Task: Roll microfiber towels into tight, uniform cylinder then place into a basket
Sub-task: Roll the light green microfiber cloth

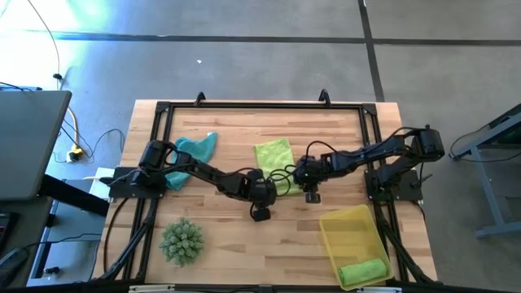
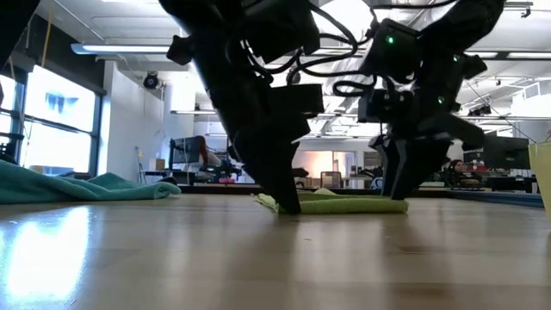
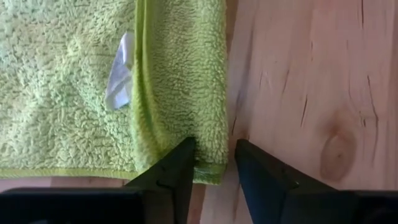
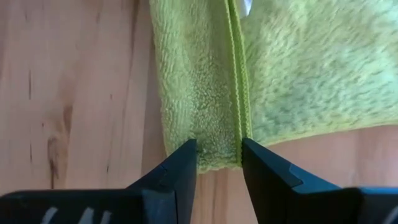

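The bright green towel (image 1: 273, 155) lies flat at the table's middle, with a strip along its near edge folded over onto it (image 3: 180, 81). My left gripper (image 3: 213, 163) is part open at that strip's left end and my right gripper (image 4: 219, 160) at its right end. In the low view both reach down to the towel (image 2: 344, 205), the left gripper (image 2: 288, 205) and the right gripper (image 2: 400, 196). A teal towel (image 1: 192, 155) lies crumpled at the far left. A rolled pale yellow-green towel (image 1: 364, 271) lies in the yellow basket (image 1: 346, 224) at the near right. My left gripper has the left end of the folded strip (image 3: 211, 149) between its two fingers, at the towel's near left corner. It comes slanting down from the table's left. One finger (image 3: 177, 171) sits on the strip and the other (image 3: 255, 171) on the wood beside the fold. The cloth lies on the table. My right gripper is part open at the right end of the folded strip (image 4: 217, 140), slanting down from the table's right. One finger (image 4: 180, 168) sits on the strip. The other (image 4: 264, 168) stands at the strip's hemmed edge. The cloth is doubled here and rests on the table.
A spiky green ball (image 1: 181, 241) sits near the table's near left. A black frame (image 1: 260, 104) runs along the table's edges. Bare wood (image 1: 244, 252) lies between the ball and the basket.
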{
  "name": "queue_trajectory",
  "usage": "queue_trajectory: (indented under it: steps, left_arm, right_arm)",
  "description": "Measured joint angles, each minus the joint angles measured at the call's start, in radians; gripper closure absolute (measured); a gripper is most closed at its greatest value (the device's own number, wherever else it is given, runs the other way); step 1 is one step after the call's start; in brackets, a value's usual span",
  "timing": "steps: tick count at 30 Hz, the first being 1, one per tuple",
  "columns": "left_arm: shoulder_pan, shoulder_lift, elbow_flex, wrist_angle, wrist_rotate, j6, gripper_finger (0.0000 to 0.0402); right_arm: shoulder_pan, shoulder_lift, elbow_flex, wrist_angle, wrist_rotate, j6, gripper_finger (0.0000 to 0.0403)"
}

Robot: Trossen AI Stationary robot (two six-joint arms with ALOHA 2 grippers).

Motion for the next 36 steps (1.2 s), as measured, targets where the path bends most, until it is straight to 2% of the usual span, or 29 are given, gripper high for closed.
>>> queue_trajectory:
  steps: [7, 14, 21, 31, 36]
  left_arm:
    - [-0.001, 0.003, -0.001, 0.004, 0.000, -0.055, 0.0311]
    - [-0.001, 0.004, -0.003, 0.013, 0.002, -0.065, 0.0311]
    - [-0.001, 0.004, -0.004, 0.021, 0.001, -0.066, 0.0311]
    - [-0.002, 0.005, -0.004, 0.023, -0.014, -0.069, 0.0311]
    - [-0.002, 0.005, -0.004, 0.028, 0.003, -0.126, 0.0311]
  right_arm:
    - [0.012, -0.058, 0.077, -0.093, 0.009, -0.025, 0.0286]
    - [0.096, -0.075, 0.084, -0.078, 0.009, -0.068, 0.0286]
    - [0.140, -0.017, 0.084, -0.028, 0.039, -0.063, 0.0286]
    - [0.097, 0.091, 0.084, -0.038, 0.042, -0.039, 0.0268]
    - [0.074, 0.135, 0.088, -0.033, 0.032, -0.038, 0.0253]
